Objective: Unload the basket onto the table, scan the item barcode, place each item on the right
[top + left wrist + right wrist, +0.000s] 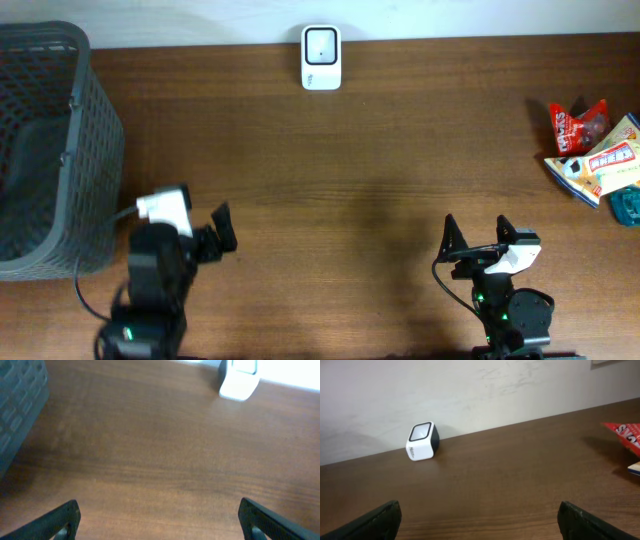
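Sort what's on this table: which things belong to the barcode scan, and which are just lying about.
For the job:
white scanner at the far edge
snack packets at the right edge, items to scan

Lying about:
grey basket at the left, probably; no scanning role shows

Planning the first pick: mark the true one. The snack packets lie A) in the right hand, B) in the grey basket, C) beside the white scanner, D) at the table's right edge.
D: the snack packets sit at the right edge of the table, far from basket and scanner.
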